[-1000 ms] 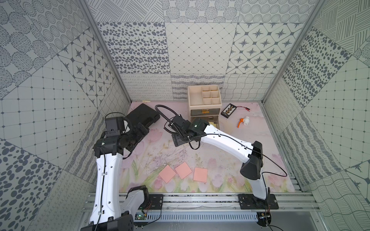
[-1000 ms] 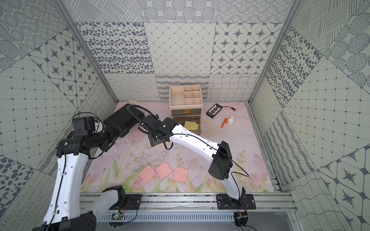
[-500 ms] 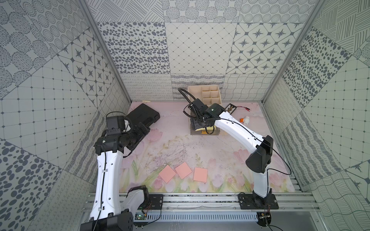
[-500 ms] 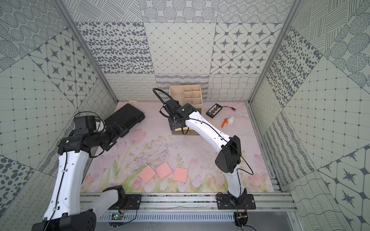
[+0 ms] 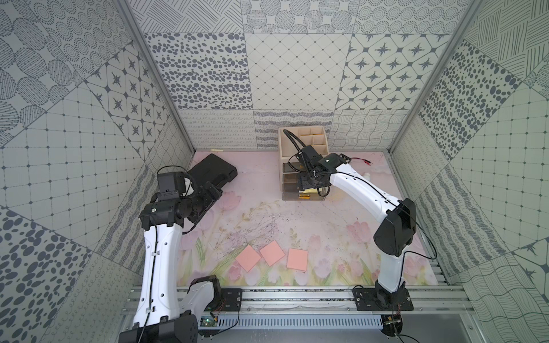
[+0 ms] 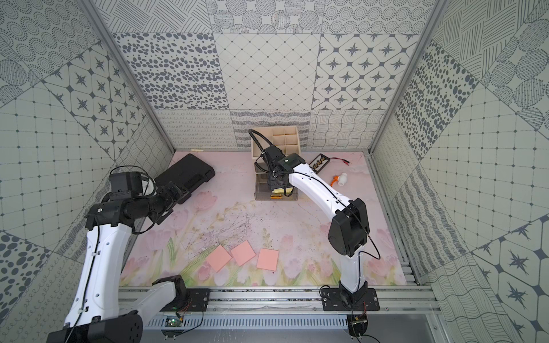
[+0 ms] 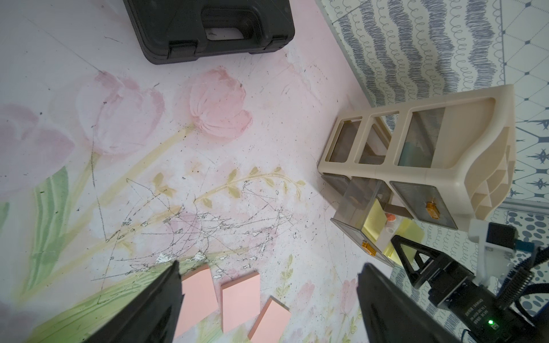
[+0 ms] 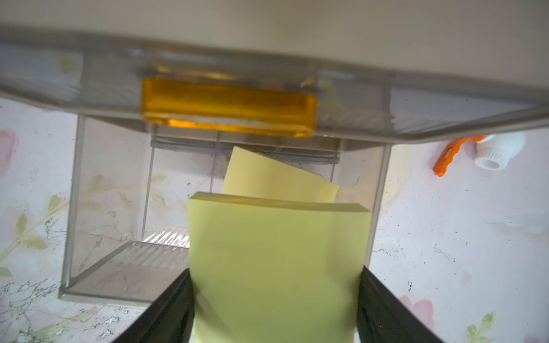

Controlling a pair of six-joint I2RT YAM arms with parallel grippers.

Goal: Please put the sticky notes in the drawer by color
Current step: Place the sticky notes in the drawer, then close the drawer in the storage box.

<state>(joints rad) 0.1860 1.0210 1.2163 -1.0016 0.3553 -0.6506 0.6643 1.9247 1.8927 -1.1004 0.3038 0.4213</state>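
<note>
1. The drawer chest (image 5: 281, 148) stood at the far middle of the mat, against the back wall.
2. Its open drawer (image 8: 110, 208) was pulled out toward the near side, and one yellow pad (image 8: 267, 178) already lay inside.
3. The left gripper (image 7: 270, 265) hung at the left by the black case (image 5: 212, 170), its jaws wide apart and empty, well apart from any pad.
4. The right gripper (image 8: 274, 271) hovered over the open drawer, its jaws spread wide yet clamped on two opposite edges of a second pad.
5. Three pink pads (image 5: 272, 253) lay flat in a row at the near edge, unsorted.
6. The held yellow pad (image 8: 276, 252) sat just above the drawer. The step in hand looked like the drop-off; the next move likely called for lowering it clear of the drawer front above, then letting go.
</note>
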